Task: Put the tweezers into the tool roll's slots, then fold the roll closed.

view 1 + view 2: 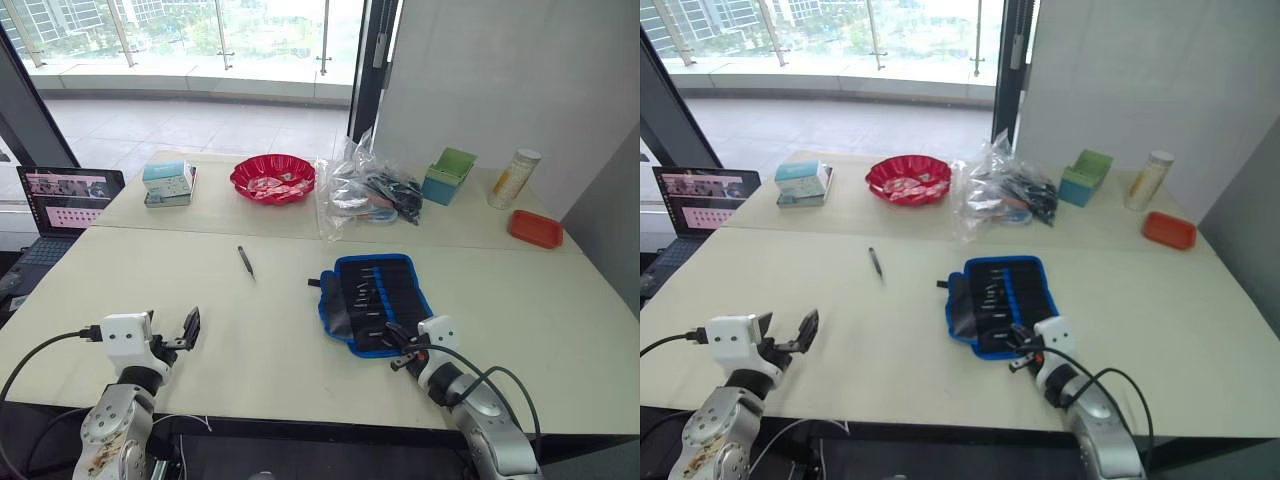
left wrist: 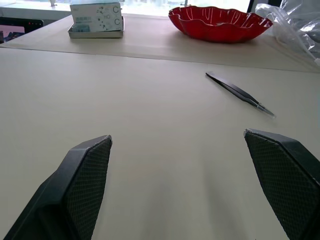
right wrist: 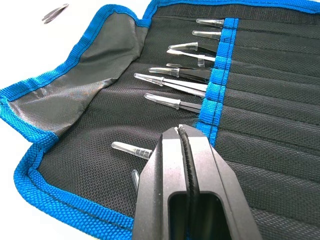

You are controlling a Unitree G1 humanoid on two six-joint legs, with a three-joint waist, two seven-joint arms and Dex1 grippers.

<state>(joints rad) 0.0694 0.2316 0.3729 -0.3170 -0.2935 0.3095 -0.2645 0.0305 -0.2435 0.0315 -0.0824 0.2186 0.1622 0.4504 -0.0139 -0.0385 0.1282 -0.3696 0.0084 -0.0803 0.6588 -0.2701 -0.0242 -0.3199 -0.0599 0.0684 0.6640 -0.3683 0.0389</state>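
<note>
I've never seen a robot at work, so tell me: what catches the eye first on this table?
The open tool roll, black with bright blue edging, lies near the right gripper, with tweezers tucked in its slots. One loose pair of tweezers lies alone on the pale table, and a red bowl sits farther back.

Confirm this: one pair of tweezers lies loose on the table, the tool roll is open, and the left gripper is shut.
Not quite. The left gripper is open: the left wrist view shows its fingers spread wide apart over bare table. The rest holds: one pair of tweezers lies loose on the table, and the tool roll is open.
</note>
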